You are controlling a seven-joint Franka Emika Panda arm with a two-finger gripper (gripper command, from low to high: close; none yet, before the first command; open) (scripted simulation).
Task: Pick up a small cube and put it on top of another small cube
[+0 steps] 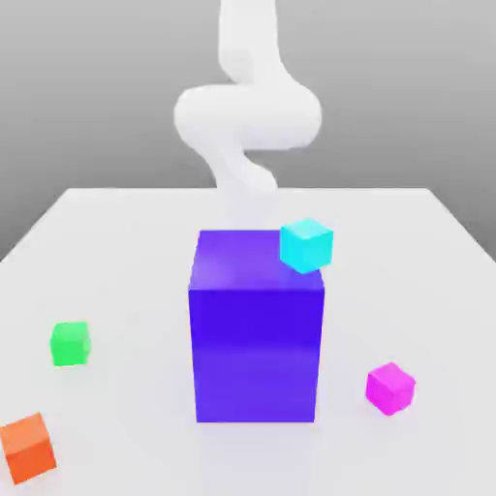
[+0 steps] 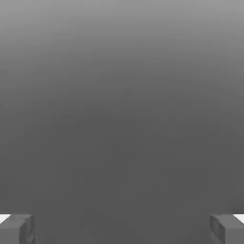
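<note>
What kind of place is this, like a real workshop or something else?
Probably a simulated robot workspace: a smooth white arm, a plain pale table and glossy single-colored cubes.

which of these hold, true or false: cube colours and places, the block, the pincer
1. The magenta cube lies on the exterior view's right of the big block. True.
2. The green cube rests on top of the orange cube. False: they stand apart.
3. The pincer is open. True.
4. The magenta cube already sits on another cube. False: it is on the table.
5. The big block is yellow. False: it is purple-blue.
6. Four small cubes are in the exterior view. True.
</note>
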